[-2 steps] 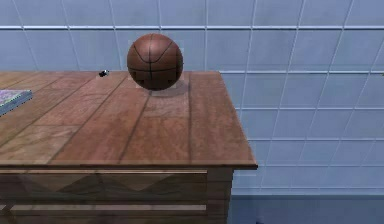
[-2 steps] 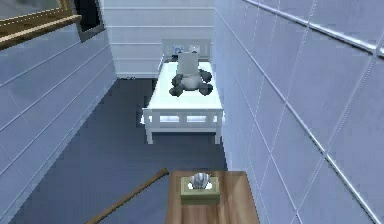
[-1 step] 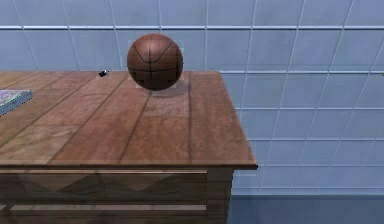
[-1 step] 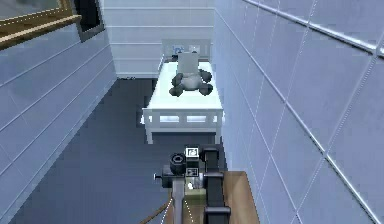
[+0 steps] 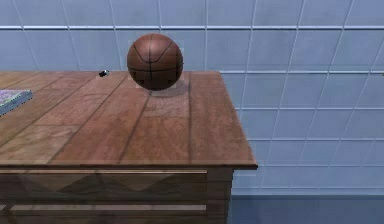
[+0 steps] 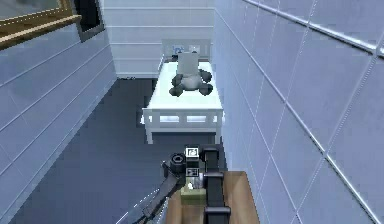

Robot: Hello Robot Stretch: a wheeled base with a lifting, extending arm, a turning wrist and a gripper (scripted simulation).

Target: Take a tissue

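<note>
- Wooden desktop (image 5: 120, 120) took up the near part of the forward view, its planks running away toward the wall, with drawer fronts (image 5: 100, 185) below its front edge.
- At the desktop's left lay a flat grey-violet thing (image 5: 12, 98), cut off by the forward view's left edge.
- Farther back on the desktop stood a basketball (image 5: 154, 62), close to the back edge. Left of it was a tiny dark thing (image 5: 103, 72), too small to name.
- Behind the desk rose a pale blue tiled wall (image 5: 300, 60).
- At the arm side view's bottom, the arm (image 6: 213, 195) rose beside a wooden surface (image 6: 245, 200). An olive-tan block (image 6: 187, 202) sat just left of the arm; whether it was the tissue box could not be told.
- Beyond the block came the gripper (image 6: 173, 165), left of the two white marked squares (image 6: 190, 153). I could not tell how the pincer stood, nor whether it held anything.
- Past the gripper lay dark floor (image 6: 110, 130) between tiled walls (image 6: 300, 90).
- Farther out stood a white bed (image 6: 180, 118) against the arm side view's right-hand wall, with a grey teddy bear (image 6: 190, 76) sitting on it.
- Farthest, a framed picture (image 6: 35, 22) hung on the left-hand wall.
</note>
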